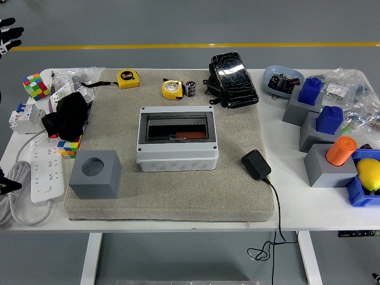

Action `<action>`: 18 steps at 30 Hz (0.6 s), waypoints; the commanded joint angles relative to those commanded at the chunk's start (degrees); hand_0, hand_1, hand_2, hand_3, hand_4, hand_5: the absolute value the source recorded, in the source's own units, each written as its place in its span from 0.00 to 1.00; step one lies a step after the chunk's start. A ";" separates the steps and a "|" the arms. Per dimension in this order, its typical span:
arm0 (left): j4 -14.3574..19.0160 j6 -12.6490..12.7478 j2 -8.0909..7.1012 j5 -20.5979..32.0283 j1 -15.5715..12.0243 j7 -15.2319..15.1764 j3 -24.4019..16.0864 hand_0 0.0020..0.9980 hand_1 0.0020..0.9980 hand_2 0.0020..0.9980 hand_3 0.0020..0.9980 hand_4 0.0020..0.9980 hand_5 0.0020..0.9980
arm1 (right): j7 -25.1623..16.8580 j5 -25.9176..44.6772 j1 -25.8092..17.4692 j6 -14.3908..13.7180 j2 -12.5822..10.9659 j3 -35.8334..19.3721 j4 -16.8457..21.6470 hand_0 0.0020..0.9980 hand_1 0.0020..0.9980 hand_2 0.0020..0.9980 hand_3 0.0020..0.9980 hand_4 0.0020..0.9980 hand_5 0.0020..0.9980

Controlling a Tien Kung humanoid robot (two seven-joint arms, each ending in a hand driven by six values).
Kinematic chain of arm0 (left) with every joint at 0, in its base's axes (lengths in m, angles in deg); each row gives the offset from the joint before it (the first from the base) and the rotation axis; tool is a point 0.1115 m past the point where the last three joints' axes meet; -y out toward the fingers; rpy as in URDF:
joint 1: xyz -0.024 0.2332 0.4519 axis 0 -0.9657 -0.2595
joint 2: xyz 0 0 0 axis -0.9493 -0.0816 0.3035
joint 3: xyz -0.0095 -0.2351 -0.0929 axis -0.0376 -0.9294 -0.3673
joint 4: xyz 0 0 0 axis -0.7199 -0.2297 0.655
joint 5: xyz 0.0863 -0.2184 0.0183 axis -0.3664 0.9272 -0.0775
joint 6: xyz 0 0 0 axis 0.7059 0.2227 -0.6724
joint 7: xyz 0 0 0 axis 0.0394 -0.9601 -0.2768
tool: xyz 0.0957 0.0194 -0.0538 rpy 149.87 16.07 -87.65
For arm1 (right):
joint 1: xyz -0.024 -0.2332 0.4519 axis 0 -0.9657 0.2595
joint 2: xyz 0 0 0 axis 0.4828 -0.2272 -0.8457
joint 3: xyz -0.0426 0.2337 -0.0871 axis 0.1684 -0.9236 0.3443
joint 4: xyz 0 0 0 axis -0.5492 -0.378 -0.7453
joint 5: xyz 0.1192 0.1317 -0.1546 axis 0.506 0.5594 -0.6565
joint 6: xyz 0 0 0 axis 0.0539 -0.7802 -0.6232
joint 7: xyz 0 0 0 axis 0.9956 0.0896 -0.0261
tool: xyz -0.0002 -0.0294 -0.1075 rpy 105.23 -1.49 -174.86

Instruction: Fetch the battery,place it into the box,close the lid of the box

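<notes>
The battery (pixel 190 88), a small black cylinder, stands upright at the far side of the beige mat (pixel 237 196), just right of a yellow tape measure (pixel 171 89). The grey box (pixel 176 155) sits mid-mat with its dark see-through lid (pixel 176 127) lying flat over it. My left hand shows at the top left corner, far from both. Its black-and-white fingers are off the table. My right hand is out of sight.
A grey cube with a round hole (pixel 95 173) stands front left on the mat, and a black adapter (pixel 256 164) with its cable front right. A black pouch (pixel 233 72) lies right of the battery. A power strip (pixel 47 169), puzzle cubes and grey and blue blocks (pixel 323 127) crowd the sides.
</notes>
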 joint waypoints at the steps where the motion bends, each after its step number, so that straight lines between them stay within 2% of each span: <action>1: 0.06 -0.02 -0.01 -0.02 0.11 0.00 0.05 0.68 0.75 0.69 0.74 1.00 1.00 | 0.04 0.01 0.03 0.09 -0.07 0.00 0.01 0.64 0.66 0.66 0.54 0.96 0.43; 18: 0.31 -0.29 0.60 -0.25 -0.29 0.34 -0.78 0.67 0.74 0.68 0.74 1.00 1.00 | -0.27 -0.86 -0.24 0.44 0.02 -1.73 0.08 0.65 0.66 0.66 0.54 0.96 0.43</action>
